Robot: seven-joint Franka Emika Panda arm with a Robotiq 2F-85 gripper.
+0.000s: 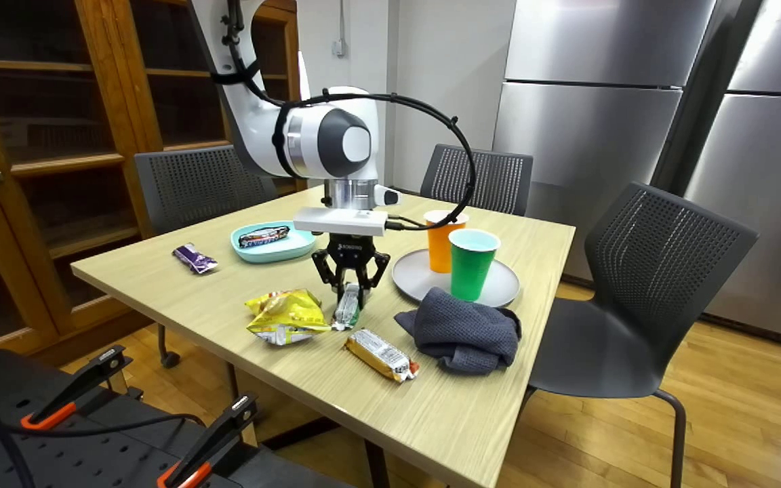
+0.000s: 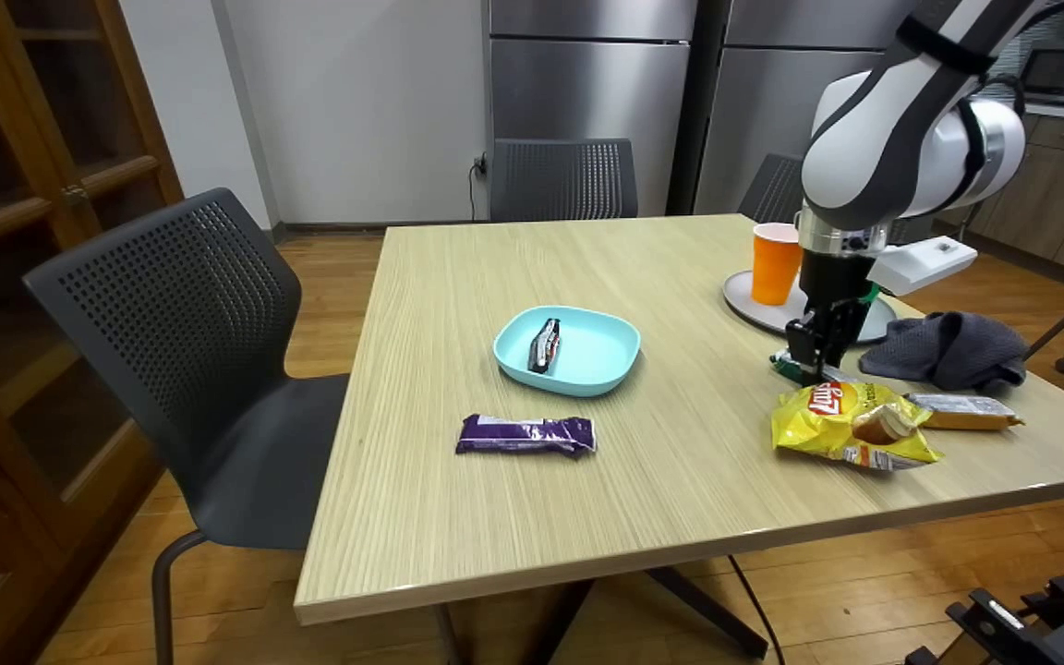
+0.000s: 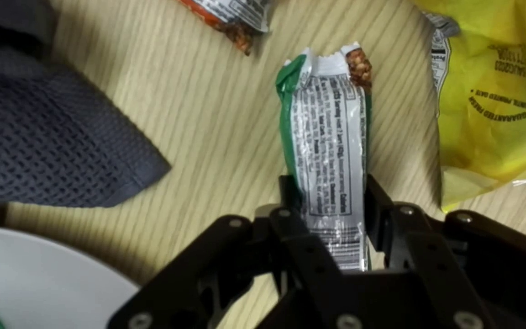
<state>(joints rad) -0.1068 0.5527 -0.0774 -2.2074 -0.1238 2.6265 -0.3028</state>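
The gripper (image 3: 329, 192) clasped a green-and-silver bar (image 3: 327, 128) between its fingers (image 3: 378, 212); beside them lay a yellow chip bag (image 3: 486, 114), on their opposite side a dark cloth (image 3: 62, 141)

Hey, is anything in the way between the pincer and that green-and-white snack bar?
Nothing visible. In the wrist view, the pincer straddles the green-and-white snack bar directly; the yellow chip bag and dark cloth lie to either side, apart from it.
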